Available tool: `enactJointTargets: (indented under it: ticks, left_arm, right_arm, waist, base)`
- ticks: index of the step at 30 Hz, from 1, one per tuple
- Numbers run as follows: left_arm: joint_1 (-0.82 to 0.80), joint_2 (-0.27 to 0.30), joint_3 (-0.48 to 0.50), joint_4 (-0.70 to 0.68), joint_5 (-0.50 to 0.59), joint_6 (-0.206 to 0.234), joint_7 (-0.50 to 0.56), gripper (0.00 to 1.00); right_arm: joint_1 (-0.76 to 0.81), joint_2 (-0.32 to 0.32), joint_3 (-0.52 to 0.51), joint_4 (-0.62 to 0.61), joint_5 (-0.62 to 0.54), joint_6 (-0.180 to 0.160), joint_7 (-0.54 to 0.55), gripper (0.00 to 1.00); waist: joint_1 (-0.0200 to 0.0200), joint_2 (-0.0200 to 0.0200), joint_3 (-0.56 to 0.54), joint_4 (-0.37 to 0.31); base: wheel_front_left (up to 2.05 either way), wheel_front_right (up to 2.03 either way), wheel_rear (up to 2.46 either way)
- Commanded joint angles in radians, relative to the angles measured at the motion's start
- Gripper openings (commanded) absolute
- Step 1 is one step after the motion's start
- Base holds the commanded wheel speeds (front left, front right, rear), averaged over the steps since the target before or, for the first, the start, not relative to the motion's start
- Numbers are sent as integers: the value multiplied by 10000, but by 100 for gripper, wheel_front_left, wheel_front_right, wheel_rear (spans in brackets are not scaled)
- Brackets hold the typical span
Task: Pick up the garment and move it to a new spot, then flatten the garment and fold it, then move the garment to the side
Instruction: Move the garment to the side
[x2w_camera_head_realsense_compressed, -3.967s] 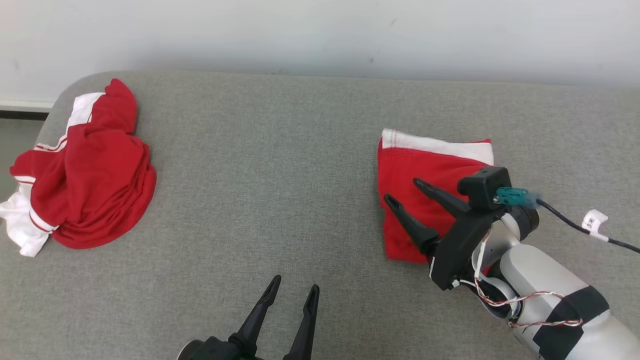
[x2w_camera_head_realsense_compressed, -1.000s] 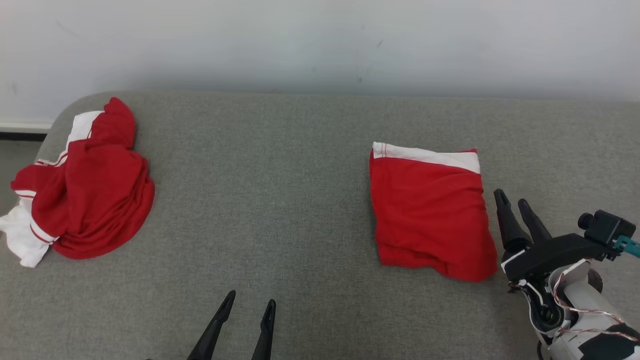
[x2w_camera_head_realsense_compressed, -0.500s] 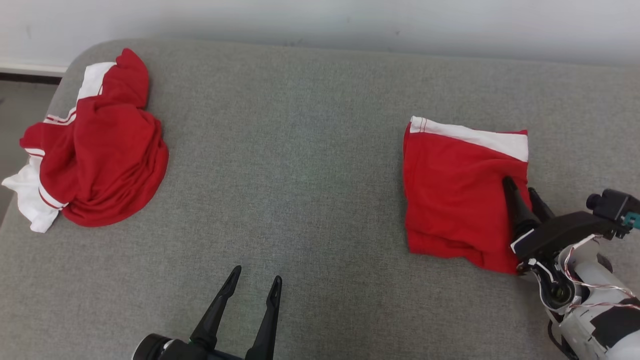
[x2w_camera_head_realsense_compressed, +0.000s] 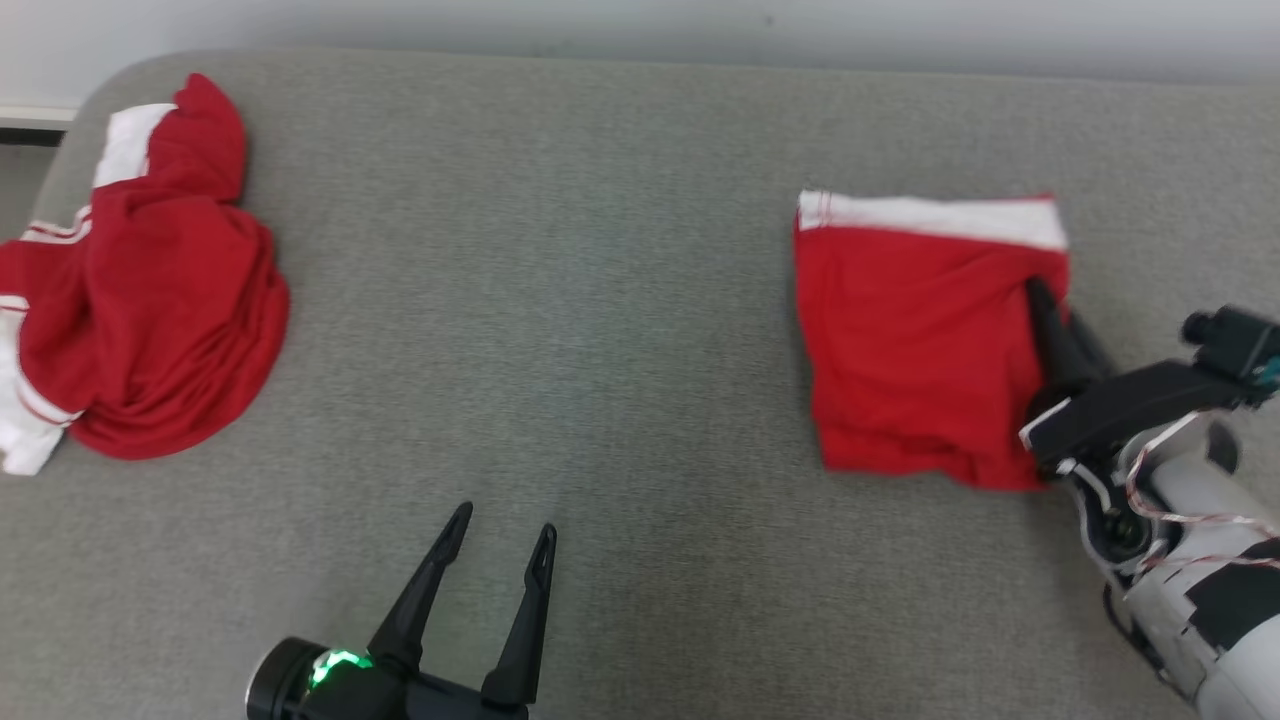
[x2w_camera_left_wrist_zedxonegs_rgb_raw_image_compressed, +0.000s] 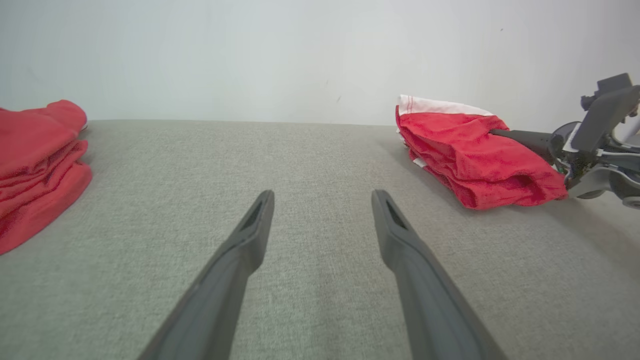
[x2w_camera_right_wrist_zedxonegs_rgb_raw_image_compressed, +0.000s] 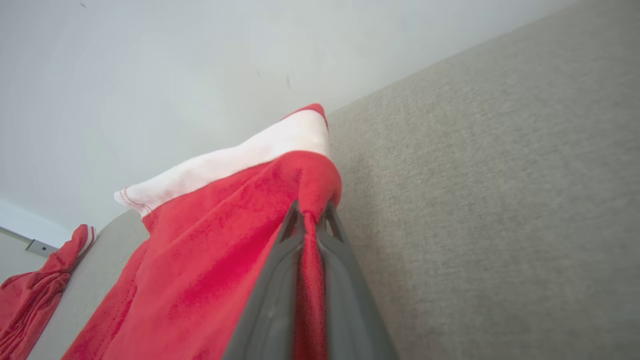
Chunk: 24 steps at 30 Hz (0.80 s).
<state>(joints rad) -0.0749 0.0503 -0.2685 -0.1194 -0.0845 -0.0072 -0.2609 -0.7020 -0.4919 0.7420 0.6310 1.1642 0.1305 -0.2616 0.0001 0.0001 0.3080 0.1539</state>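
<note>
Right wrist view: right gripper (x2w_camera_right_wrist_zedxonegs_rgb_raw_image_compressed: 310, 216) pinches the right edge of the folded garment (x2w_camera_right_wrist_zedxonegs_rgb_raw_image_compressed: 215, 240); left gripper (x2w_camera_head_realsense_compressed: 503, 522) hangs wide, empty.

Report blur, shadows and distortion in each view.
Head view: even soft light, slight motion smear on the right gripper and its wrist camera; a green lamp glows behind the left gripper. Left wrist view: sharp, a soft shadow beside the folded garment. Right wrist view: tilted, the near fingers out of focus.

red heap (x2w_camera_head_realsense_compressed: 150, 290) cut off, right claw (x2w_camera_head_realsense_compressed: 1052, 305) blurred
</note>
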Motion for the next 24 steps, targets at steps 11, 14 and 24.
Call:
enactJointTargets:
  ticks: [11, 14, 24]
  left_arm:
    - [-728, 307, 326, -311, 587, -448, -41, 100]
    - [-818, 436, 321, -342, 699, -511, -41, 100]
    - [-1053, 822, 138, -383, 884, -684, -41, 100]
  right_arm:
    - [656, 634, -2580, -885, -2146, 3, -40, 0]
    - [892, 899, -2985, -988, -2423, 3, -41, 0]
    - [1390, 1414, -3613, -1303, -2972, 3, -42, 0]
  waist:
    - [-1, -1, 650, -2203]
    - [-1, -1, 706, -2777]
    - [-1, -1, 902, -4285]
  base:
    - [0, 0, 0]
    - [0, 0, 0]
    - [0, 0, 0]
